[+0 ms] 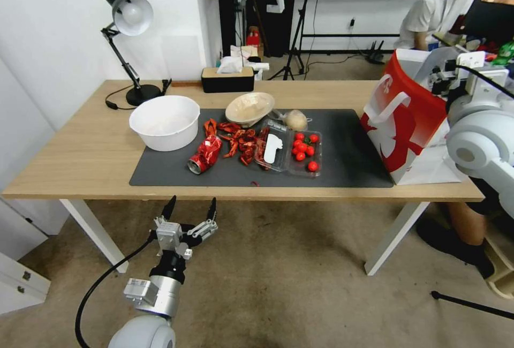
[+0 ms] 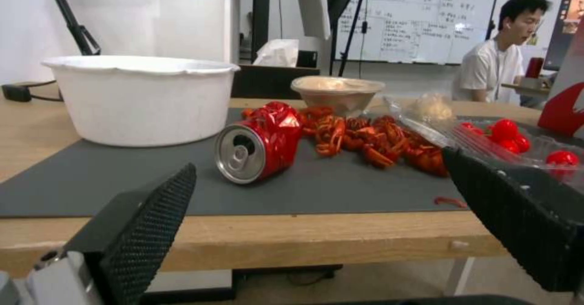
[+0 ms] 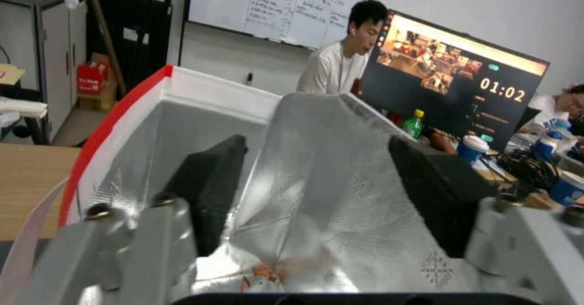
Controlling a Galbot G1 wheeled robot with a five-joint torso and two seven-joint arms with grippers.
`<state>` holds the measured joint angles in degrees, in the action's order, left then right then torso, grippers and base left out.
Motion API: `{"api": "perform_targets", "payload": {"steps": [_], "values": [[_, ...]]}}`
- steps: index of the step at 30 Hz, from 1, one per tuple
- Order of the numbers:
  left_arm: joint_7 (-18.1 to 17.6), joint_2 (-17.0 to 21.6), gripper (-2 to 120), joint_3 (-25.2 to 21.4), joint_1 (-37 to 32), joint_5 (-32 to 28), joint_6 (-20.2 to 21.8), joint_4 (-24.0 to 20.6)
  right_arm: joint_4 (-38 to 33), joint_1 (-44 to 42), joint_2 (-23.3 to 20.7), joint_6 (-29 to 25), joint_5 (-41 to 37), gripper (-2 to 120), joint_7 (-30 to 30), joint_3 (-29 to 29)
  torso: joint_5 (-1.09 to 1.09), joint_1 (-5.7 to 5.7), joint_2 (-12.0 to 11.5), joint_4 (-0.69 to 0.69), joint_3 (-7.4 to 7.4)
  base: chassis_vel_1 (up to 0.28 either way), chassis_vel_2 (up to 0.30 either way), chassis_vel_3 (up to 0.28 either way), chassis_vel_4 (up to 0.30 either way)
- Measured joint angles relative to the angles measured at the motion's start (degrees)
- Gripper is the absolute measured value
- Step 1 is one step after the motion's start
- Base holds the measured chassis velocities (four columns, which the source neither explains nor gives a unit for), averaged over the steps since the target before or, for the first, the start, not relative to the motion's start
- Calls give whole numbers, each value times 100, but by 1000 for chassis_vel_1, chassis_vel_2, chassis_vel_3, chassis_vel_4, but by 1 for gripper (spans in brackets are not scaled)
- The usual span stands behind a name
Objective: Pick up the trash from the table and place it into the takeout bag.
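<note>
Most litter is still lying on the grey-matted light-wood table point(image 1: 80, 160): crushed red can point(image 1: 205, 153), beige shallow bowl point(image 1: 249, 107). Left gripper point(image 1: 190, 210) is hovering wide; right gripper point(image 3: 316, 191) is gaping empty over the red-and-white paper takeout bag point(image 1: 402, 123).

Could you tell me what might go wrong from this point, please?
The crushed can lies on its side and could roll away from the open left gripper, which is a little higher than the table top. The loose shell scraps may scatter. The bag might tip around the open right gripper.
</note>
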<state>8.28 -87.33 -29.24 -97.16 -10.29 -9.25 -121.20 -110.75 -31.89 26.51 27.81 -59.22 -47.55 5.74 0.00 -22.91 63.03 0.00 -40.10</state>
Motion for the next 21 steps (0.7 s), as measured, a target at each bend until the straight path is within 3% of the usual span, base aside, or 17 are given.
{"api": "perform_targets", "payload": {"steps": [5, 10, 12, 17, 20, 21], "values": [[4, 5, 100, 13, -12, 18, -2, -17, -27, -77, -31, -13, -27, 88, 54, 214, 0, -1, 0, 0, 0, 0, 0, 0, 0], [5, 12, 100, 13, -16, 20, -1, -18, -57, -58, -30, -370, -128, 97, 263, 331, 0, -1, 0, 0, 0, 0, 0, 0, 0], [5, 16, 100, 12, -19, 21, -2, -21, -157, 19, -37, -798, -362, 98, 450, 428, 0, -1, 0, 0, 0, 0, 0, 0, 0], [7, 17, 100, 14, -18, 30, -1, -21, -337, 115, -70, -1232, -715, 100, 656, 487, 0, -1, 0, 0, 0, 0, 0, 0, 0], [8, -8, 100, 56, -11, 50, 2, -7, -569, 37, -134, -2582, -822, 100, 1778, 477, 0, -1, 0, 0, 0, 0, 0, 0, 0], [8, -8, 100, 56, -11, 50, 2, -7, -569, 37, -134, -2582, -822, 100, 1778, 477, 0, -1, 0, 0, 0, 0, 0, 0, 0]]}}
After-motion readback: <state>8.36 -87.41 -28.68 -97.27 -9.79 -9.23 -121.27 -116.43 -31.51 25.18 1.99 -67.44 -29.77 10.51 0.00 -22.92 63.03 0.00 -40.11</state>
